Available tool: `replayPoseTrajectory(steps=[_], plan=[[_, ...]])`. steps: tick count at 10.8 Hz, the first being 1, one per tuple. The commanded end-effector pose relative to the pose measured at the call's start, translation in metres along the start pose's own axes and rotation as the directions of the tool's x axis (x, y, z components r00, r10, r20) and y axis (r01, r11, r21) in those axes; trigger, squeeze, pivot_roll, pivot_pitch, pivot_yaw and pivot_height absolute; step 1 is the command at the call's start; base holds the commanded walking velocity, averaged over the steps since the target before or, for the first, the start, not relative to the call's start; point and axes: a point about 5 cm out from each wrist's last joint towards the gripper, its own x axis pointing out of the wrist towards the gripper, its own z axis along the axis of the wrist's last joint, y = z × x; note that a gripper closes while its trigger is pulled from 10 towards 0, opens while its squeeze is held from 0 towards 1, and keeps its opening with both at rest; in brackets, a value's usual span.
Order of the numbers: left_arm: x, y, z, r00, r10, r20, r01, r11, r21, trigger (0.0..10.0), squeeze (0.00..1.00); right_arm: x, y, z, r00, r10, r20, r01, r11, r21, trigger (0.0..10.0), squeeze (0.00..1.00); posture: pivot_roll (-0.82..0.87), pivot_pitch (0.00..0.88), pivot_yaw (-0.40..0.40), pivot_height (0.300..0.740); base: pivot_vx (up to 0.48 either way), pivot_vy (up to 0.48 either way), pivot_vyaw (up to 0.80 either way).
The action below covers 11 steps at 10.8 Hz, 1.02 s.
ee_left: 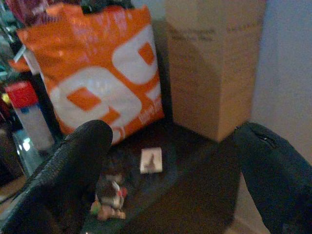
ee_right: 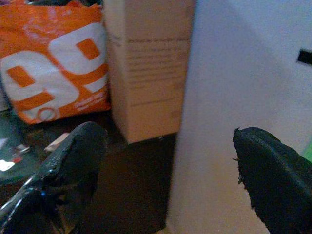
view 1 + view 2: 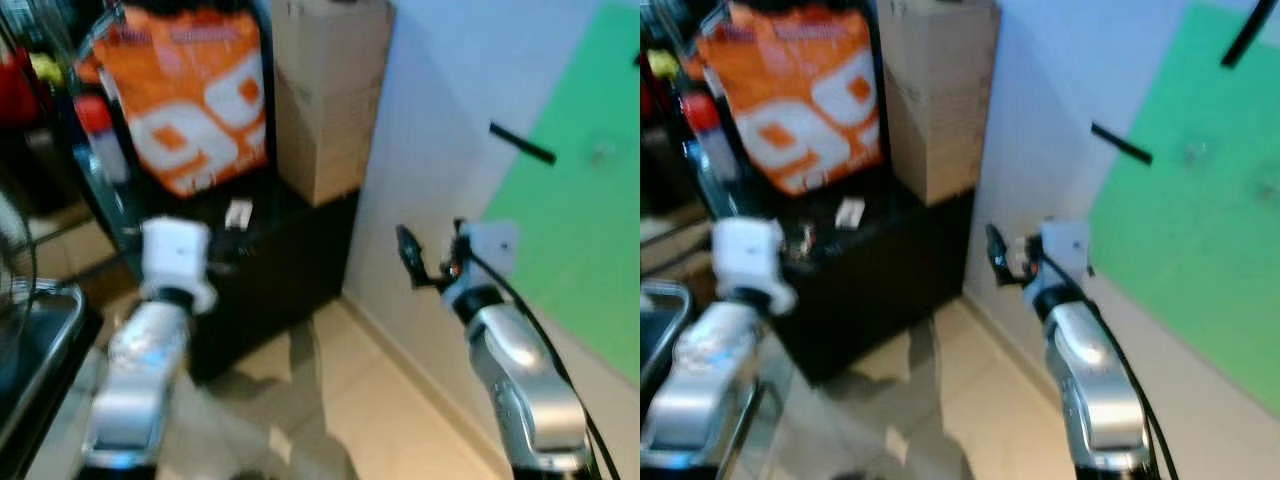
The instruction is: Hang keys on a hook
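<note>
The keys (image 1: 110, 201), a small bunch with a colourful fob, lie on the black cabinet (image 3: 285, 260) near its front edge. My left gripper (image 1: 173, 141) hovers open above the cabinet top; the keys sit close to one of its fingers (image 1: 73, 165), untouched. My right gripper (image 2: 168, 136) is open and holds nothing, raised beside the white wall. A strip of black tape lies across the edge of a green panel (image 3: 590, 210), above and to the right of the right gripper. A second strip of black tape (image 3: 1248, 35) sits higher up.
On the cabinet stand an orange and white bag (image 3: 190, 95) and a cardboard box (image 3: 325, 100), with a small white card (image 1: 150, 160) in front. A red-capped bottle (image 3: 100, 135) stands left of the bag. A metal frame (image 3: 45, 340) is at the far left. Tiled floor (image 3: 360, 400) lies below.
</note>
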Motion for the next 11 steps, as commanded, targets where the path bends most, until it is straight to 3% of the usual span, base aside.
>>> replayPoseTrajectory(steps=[1, 3, 4, 5, 8, 11], plan=[[0.002, -0.010, 0.007, 0.999, -0.031, 0.022, 0.032, 0.999, -0.011, 10.0, 0.38, -0.002, -0.009, 0.000, 1.000, -0.029, -0.011, 0.029, 1.000, -0.006, 10.0, 0.00, -0.04, 0.026, -0.004, 0.740, 0.435, 0.000, 0.00], [0.000, -0.009, 0.007, 0.999, -0.028, 0.021, 0.028, 1.000, -0.011, 10.0, 0.42, -0.002, -0.004, 0.002, 1.000, 0.023, 0.002, -0.023, 1.000, 0.015, 10.0, 0.00, -0.03, 0.030, -0.008, 0.740, 0.439, 0.000, 0.00], [-0.001, -0.009, 0.007, 0.999, -0.026, 0.018, 0.026, 1.000, -0.012, 10.0, 0.42, -0.004, 0.003, 0.001, 0.995, 0.095, -0.006, -0.095, 0.994, -0.046, 10.0, 0.00, -0.03, 0.033, -0.011, 0.740, 0.450, 0.000, 0.80], [-0.003, -0.008, 0.005, 1.000, -0.024, 0.013, 0.025, 1.000, -0.013, 10.0, 0.42, -0.005, 0.004, -0.001, 0.993, 0.119, -0.019, -0.120, 0.991, -0.055, 10.0, 0.00, -0.03, 0.035, -0.011, 0.740, 0.450, 0.000, 0.80], [-0.006, -0.010, 0.003, 0.999, -0.039, 0.002, 0.039, 0.999, 0.004, 10.0, 0.41, -0.011, -0.004, -0.012, 0.961, 0.251, -0.112, -0.264, 0.958, -0.117, 10.0, 0.00, -0.03, 0.034, -0.019, 0.740, 0.450, 0.000, 0.80], [-0.013, -0.009, -0.004, 0.999, -0.033, -0.010, 0.033, 0.999, -0.016, 10.0, 0.37, -0.015, -0.015, -0.017, 0.964, 0.237, -0.119, -0.251, 0.959, -0.129, 10.0, 0.00, -0.02, 0.023, -0.031, 0.740, 0.231, 0.000, 0.00]])
